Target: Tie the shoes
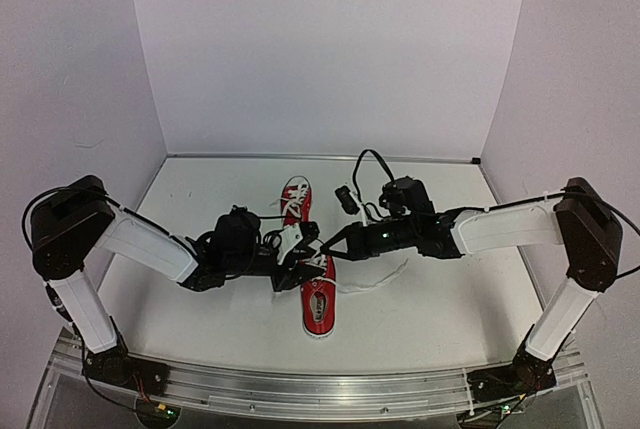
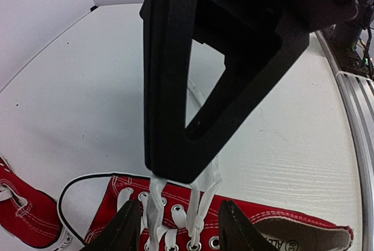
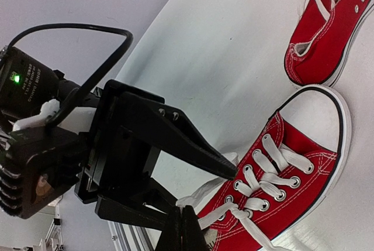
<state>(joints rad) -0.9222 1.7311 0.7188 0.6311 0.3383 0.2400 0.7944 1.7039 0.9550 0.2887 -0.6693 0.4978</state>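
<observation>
Two bows apparently left to make, none finished. Near shoe [image 1: 318,301] at the middle of the tabletop [image 1: 450,299], far shoe [image 1: 296,201] just behind it. Right pincer [image 3: 181,227] shut on the near shoe's laces [image 2: 156,201], drawn upward; left pincer [image 2: 178,227] partly open astride those strands, holding nothing. White, faintly grained surface; plain pale walls [image 1: 330,49] on three sides.

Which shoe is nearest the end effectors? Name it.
The near shoe, by the arm bases, not the far shoe: the right end effector pinches its laces.
</observation>
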